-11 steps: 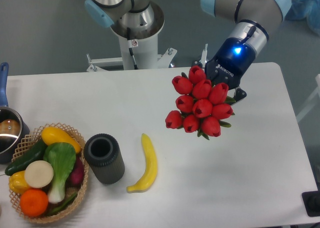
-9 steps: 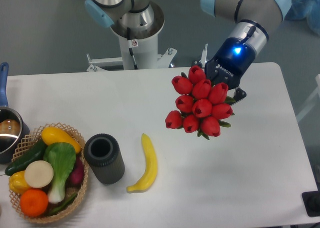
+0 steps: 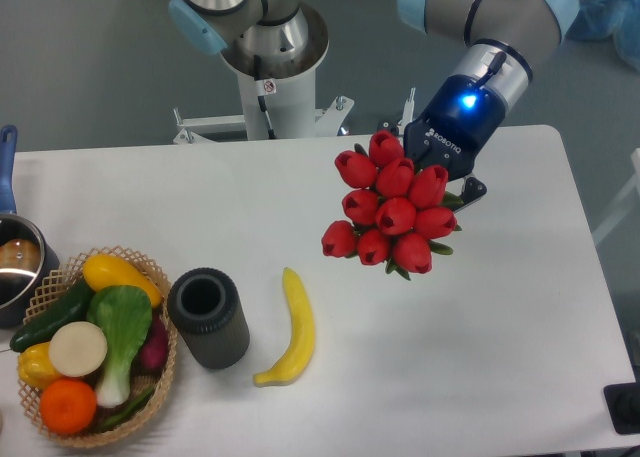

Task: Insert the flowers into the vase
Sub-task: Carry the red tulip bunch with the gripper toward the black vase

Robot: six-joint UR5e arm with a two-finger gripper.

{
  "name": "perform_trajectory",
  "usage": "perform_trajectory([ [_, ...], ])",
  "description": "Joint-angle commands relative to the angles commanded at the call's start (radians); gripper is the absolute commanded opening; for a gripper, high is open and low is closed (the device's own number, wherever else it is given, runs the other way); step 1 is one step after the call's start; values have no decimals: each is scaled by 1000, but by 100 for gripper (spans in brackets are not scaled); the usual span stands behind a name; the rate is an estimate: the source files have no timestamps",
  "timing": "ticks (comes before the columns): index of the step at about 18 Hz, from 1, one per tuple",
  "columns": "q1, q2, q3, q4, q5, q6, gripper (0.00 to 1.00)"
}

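Above the right half of the white table (image 3: 500,327), the black-and-silver end effector (image 3: 443,173) with a glowing blue light hangs tilted, clenched on the stems of the bunch of red artificial tulips with green leaves (image 3: 389,217); the fingers themselves are mostly hidden behind the blooms. The flower heads point up, toward the camera, held clear of the tabletop.

Well apart from the bunch, toward the front left, the short dark grey ribbed cylindrical vase (image 3: 208,317) stands upright with its round mouth open and nothing in it. Just beside it to the right lies a yellow banana (image 3: 291,329), curved, close to the vase but not touching it. On the vase's other side, touching or nearly touching it, sits a woven wicker basket (image 3: 164,352) filled with toy produce: a green-and-white leafy vegetable (image 3: 120,332), an orange (image 3: 68,404), a yellow squash (image 3: 116,274) and a dark green cucumber (image 3: 50,316). At the far left edge, a metal pot with a blue handle (image 3: 15,252) is partly cut off.
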Motion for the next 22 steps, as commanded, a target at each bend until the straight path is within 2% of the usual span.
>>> perform_trajectory([
  [3, -3, 0, -5, 0, -2, 3, 38],
  [12, -106, -14, 6, 15, -26, 8, 38],
  [16, -162, -38, -5, 83, -87, 8, 38],
  [22, -213, -46, -18, 92, -159, 9, 38],
])
